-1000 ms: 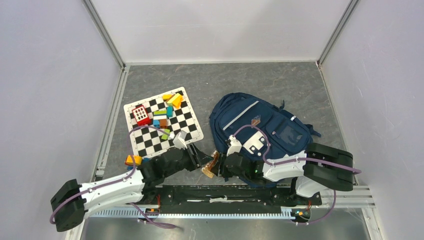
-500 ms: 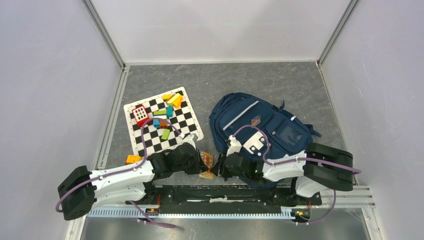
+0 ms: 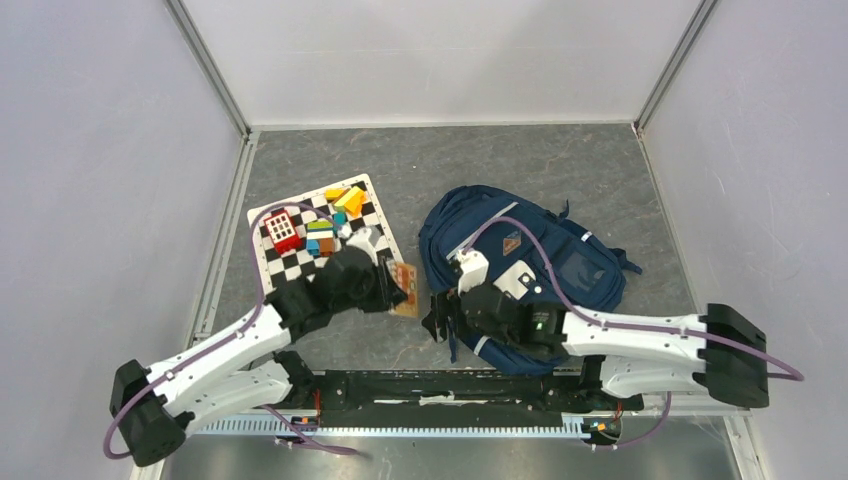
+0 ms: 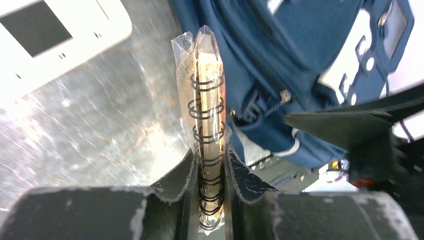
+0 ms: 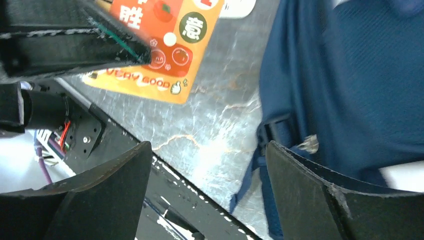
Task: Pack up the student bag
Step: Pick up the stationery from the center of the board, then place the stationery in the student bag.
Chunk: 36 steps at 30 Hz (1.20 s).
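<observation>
The left end effector (image 4: 210, 155) clamps a wrapped spiral notebook (image 4: 207, 100) (orange cover) beside the student bag (image 3: 455, 222); the right end effector (image 5: 207, 152) gapes empty. Packing is underway, and the next move likely needs an open pocket.

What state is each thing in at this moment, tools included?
left tool: shut on the notebook
right tool: open, empty
notebook: plastic-wrapped, clamped at its spiral edge, outside the bag
student bag: lying flat
blocks: piled on the checkered mat
</observation>
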Each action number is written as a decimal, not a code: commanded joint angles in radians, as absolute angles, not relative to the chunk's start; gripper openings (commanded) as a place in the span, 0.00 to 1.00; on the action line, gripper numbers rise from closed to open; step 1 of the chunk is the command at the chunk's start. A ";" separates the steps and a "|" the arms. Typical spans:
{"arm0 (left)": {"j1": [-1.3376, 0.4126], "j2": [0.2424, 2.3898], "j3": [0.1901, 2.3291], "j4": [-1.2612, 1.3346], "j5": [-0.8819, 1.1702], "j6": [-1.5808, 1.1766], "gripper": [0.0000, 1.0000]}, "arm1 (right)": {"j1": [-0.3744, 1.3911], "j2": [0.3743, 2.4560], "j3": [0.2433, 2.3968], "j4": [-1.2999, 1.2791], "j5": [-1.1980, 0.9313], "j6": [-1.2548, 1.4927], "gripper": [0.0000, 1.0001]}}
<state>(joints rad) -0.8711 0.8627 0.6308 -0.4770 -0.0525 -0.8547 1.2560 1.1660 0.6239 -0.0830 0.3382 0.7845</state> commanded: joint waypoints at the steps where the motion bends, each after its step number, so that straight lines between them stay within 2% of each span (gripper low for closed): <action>1: -0.719 0.952 0.777 -0.525 0.107 -0.657 0.02 | 1.158 1.132 0.817 -0.371 0.390 0.623 0.89; 4: -0.640 1.035 0.888 -0.553 0.154 -0.567 0.02 | 1.075 1.175 0.926 -0.468 0.462 0.552 0.90; 7: -0.557 1.138 0.998 -0.593 0.191 -0.485 0.02 | 0.988 1.276 1.071 -0.511 0.544 0.447 0.96; 11: -0.459 1.236 1.086 -0.588 0.269 -0.420 0.02 | 0.847 1.458 1.267 -0.521 0.519 0.346 0.98; 16: -0.395 1.299 1.122 -0.577 0.310 -0.380 0.02 | 0.838 1.674 1.456 -0.567 0.519 0.310 0.98; 25: -0.337 1.315 1.066 -0.496 0.295 -0.370 0.02 | 0.875 1.836 1.491 -0.563 0.514 0.340 0.97; 31: -0.331 1.305 1.046 -0.485 0.299 -0.372 0.02 | 0.887 1.864 1.473 -0.620 0.601 0.358 0.86; 36: -0.331 1.287 1.039 -0.483 0.325 -0.375 0.02 | 0.888 1.840 1.467 -0.644 0.657 0.363 0.68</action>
